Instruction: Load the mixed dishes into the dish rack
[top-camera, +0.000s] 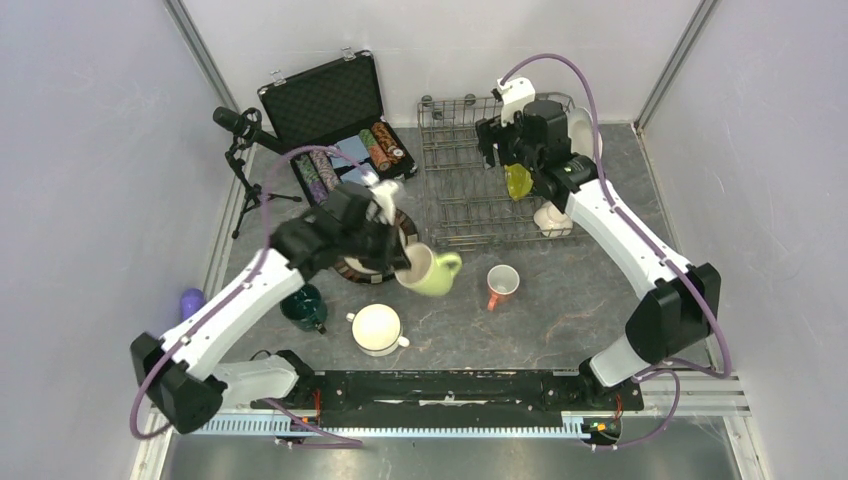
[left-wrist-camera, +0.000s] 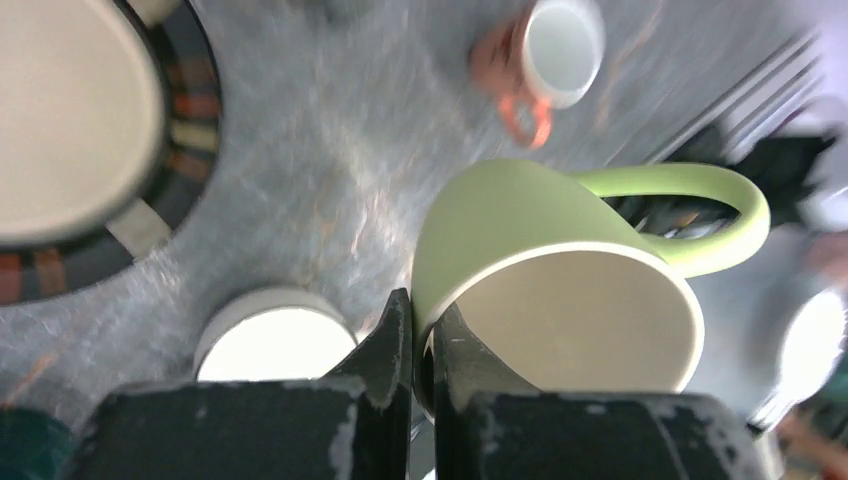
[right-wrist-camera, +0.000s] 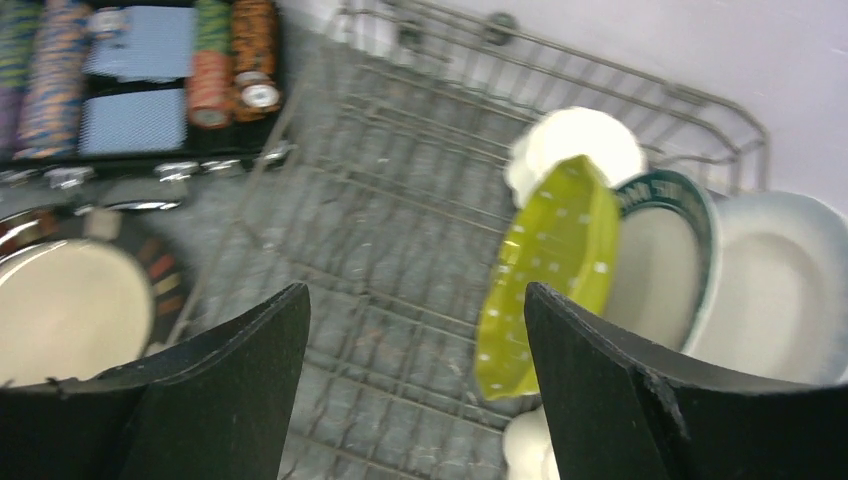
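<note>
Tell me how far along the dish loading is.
Done: a lime-green plate, a green-rimmed plate and white dishes stand in the dish rack. In hand: the left gripper pinches the light-green mug by its rim; the right gripper is open over the rack. Left on the table: salmon-pink mug, white two-handled bowl, dark-teal mug, brown-rimmed plate.

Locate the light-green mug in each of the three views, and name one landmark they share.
Top external: the light-green mug sits near the picture's middle, handle pointing right.
Left wrist: it fills the centre-right, opening toward the camera.
Right wrist: not in it.
Shared landmark: the brown-rimmed plate, just left of the mug from above, upper left in the left wrist view, lower left in the right wrist view.
</note>
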